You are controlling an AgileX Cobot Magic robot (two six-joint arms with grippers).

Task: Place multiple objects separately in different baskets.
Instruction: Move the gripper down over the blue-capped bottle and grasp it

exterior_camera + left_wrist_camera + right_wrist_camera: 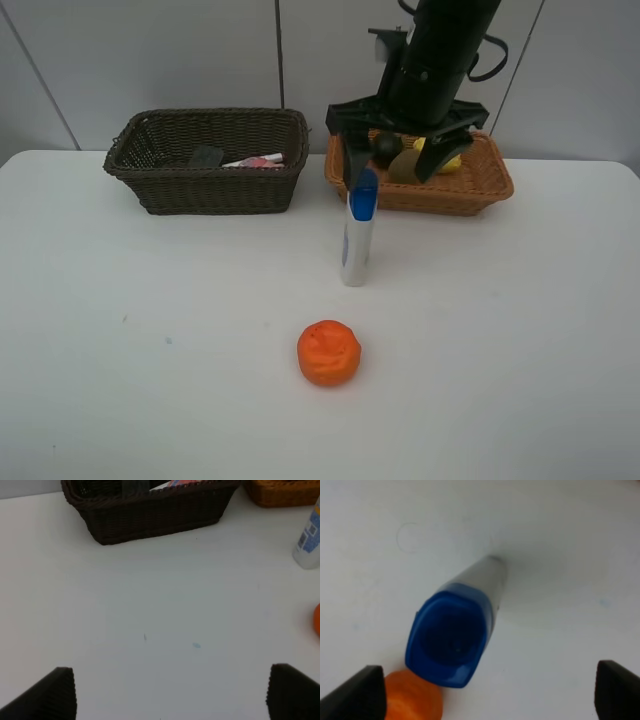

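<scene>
The white blue-capped tube (356, 240) stands upright on the table in front of the baskets. The orange (329, 352) lies nearer the front. The dark brown basket (215, 190) holds the black eraser (206, 156) and a pink and white item (258, 161). The light tan basket (440, 197) holds the mangosteen (386, 148), kiwi (403, 167) and lemon (447, 160). My right gripper (393, 160) is open and empty above the tube (452, 640). My left gripper (170, 695) is open and empty over bare table.
The white table (150, 330) ends at a grey panelled wall behind the baskets. In the left wrist view the dark basket (150, 515) lies ahead, with the tube (309, 540) and the orange's edge (317, 620) off to one side.
</scene>
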